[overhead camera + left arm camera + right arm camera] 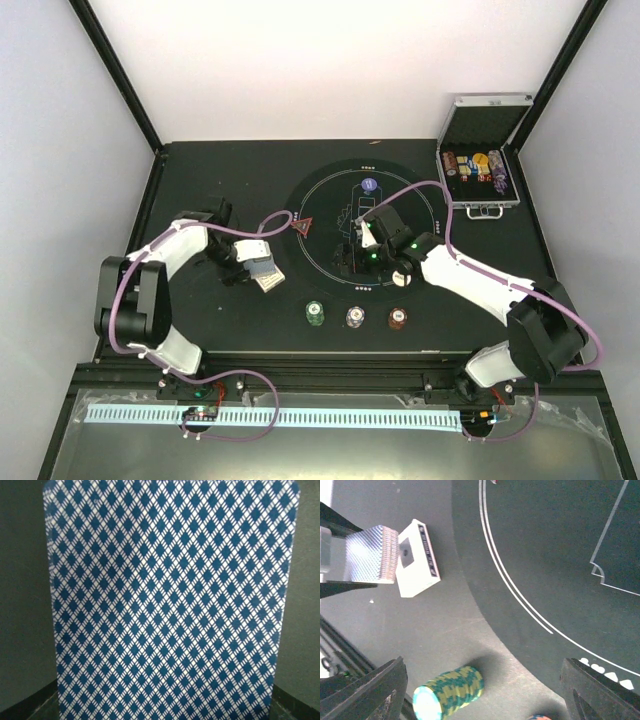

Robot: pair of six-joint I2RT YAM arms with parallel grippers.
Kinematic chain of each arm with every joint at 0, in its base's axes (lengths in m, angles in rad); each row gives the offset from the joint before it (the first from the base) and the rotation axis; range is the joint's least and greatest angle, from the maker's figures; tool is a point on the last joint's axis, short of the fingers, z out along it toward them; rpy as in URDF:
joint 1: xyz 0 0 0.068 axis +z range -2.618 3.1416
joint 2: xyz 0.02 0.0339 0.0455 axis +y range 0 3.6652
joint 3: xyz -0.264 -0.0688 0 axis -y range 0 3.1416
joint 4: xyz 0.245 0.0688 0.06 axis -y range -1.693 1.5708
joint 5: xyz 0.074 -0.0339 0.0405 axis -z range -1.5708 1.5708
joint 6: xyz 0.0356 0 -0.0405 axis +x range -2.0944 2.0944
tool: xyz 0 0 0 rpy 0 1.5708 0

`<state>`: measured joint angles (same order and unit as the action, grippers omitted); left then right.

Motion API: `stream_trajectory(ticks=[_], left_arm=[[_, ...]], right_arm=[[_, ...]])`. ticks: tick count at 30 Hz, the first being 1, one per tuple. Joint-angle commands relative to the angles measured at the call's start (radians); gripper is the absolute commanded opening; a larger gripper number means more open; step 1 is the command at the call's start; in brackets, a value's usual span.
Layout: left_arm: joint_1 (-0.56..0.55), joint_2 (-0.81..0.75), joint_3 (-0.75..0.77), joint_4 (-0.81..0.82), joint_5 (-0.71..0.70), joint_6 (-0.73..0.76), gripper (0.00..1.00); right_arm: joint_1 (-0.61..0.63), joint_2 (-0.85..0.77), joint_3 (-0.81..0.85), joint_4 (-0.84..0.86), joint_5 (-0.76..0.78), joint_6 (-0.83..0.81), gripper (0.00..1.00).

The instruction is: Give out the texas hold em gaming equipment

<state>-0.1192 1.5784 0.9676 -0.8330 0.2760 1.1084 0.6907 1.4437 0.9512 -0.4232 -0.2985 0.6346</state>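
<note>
Three chip stacks stand in a row just outside the printed ring (520, 600) at its six o'clock: a green chip stack (316, 314), a purple-white chip stack (355, 317) and a red-brown chip stack (398, 319). I read them as stakes already set out. My left jaws pinch the deck of cards (257, 262) at the ring's nine o'clock, with the white card box (271, 283) just beside it at five o'clock. I judge the deck is held out like this so that single cards can be taken off for dealing. My right jaws stand spread wide over the ring's middle with nothing between them, probably ready to receive a card. The red triangular marker (302, 226) lies at the ring's nine o'clock, and the open silver case (480, 165) sits at two o'clock on the table (220, 180). The left wrist view gives me only a card's blue diamond back. The right wrist view alone shows the deck's thickness and the green stack's striped edge.
</note>
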Motion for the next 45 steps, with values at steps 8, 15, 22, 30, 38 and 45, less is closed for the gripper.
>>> stream_trajectory(ticks=[8, 15, 22, 30, 38, 45], left_arm=[[-0.005, -0.118, 0.111, -0.157, 0.118, 0.028, 0.01], [-0.043, -0.158, 0.186, -0.238, 0.205, 0.001, 0.01], [-0.115, -0.182, 0.204, -0.249, 0.200, -0.030, 0.02], [-0.149, -0.202, 0.218, -0.266, 0.194, -0.038, 0.02], [-0.174, -0.221, 0.223, -0.278, 0.196, -0.038, 0.02], [-0.202, -0.236, 0.224, -0.277, 0.196, -0.040, 0.02]], right_arm=[[0.005, 0.037, -0.051, 0.354, -0.289, 0.194, 0.86], [0.021, 0.125, -0.124, 0.844, -0.448, 0.498, 0.84], [0.071, 0.199, -0.071, 0.924, -0.457, 0.559, 0.83], [0.097, 0.258, -0.045, 0.974, -0.455, 0.595, 0.78], [0.122, 0.301, -0.020, 1.020, -0.463, 0.627, 0.63], [0.141, 0.346, -0.009, 1.102, -0.471, 0.684, 0.37]])
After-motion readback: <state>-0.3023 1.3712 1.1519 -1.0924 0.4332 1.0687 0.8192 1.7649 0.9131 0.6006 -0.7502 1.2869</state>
